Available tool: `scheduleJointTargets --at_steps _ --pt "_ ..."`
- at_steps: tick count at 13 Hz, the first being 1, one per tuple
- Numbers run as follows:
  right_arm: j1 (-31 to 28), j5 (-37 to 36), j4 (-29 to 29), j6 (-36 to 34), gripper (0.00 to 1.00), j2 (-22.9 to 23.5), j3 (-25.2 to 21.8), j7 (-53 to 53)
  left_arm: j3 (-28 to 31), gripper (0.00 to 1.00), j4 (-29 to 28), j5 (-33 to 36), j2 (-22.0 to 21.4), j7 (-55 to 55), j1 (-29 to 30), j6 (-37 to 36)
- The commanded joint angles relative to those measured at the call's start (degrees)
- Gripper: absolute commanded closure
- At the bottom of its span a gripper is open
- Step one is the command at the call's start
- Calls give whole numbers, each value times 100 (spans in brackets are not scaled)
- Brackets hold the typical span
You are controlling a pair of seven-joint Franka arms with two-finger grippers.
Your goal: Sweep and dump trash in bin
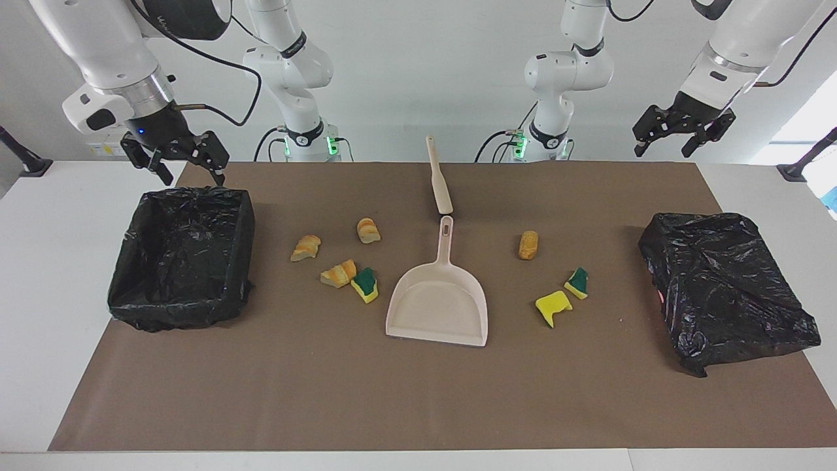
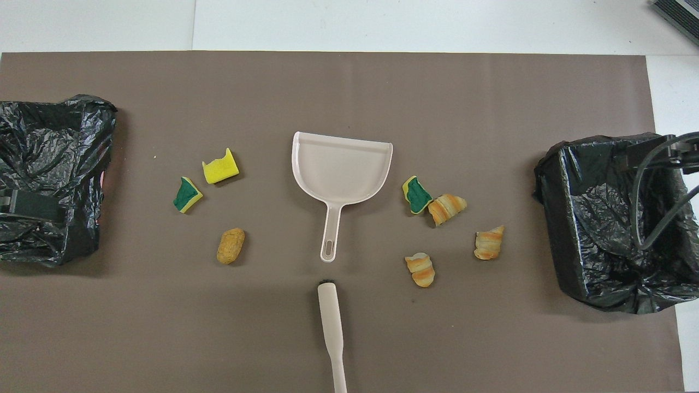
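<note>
The trash, seven small scraps of yellow sponge with green backing and orange-tan bread-like chunks, lay scattered on the brown mat [image 1: 418, 399] around the beige plastic dustpan [image 1: 438, 304] at its middle. Four scraps lay toward the right arm's end: a green-backed sponge piece [image 1: 365, 284] touching a striped bread chunk [image 1: 339, 273], and two more bread chunks [image 1: 306, 248] [image 1: 368, 230] nearer to the robots. Three lay toward the left arm's end: a tan chunk [image 1: 528, 244], a green-topped sponge piece [image 1: 577, 282] and a yellow sponge piece [image 1: 553, 307].

The beige brush [image 1: 438, 175] lay in line with the dustpan's handle, nearer to the robots, just apart from it. An open bin lined with a black bag [image 1: 183, 261] stood at the right arm's end of the mat, and a crumpled black-bagged bin [image 1: 726, 288] at the left arm's end.

The right gripper [image 1: 189, 163] hung high over the open bin, fingers apart and empty. The left gripper [image 1: 680, 134] waited high over the crumpled bin, fingers likewise apart and empty.
</note>
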Motion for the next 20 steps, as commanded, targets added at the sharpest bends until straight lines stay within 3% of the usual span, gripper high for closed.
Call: scheduleJointTargets --at_steps 1,20 --pt "-105 95 -253 32 0 -190 66 144 -5 0 39 76 -39 45 11 30" --pt "-53 96 -421 14 0 -296 75 144 -5 0 39 76 -39 45 11 30"
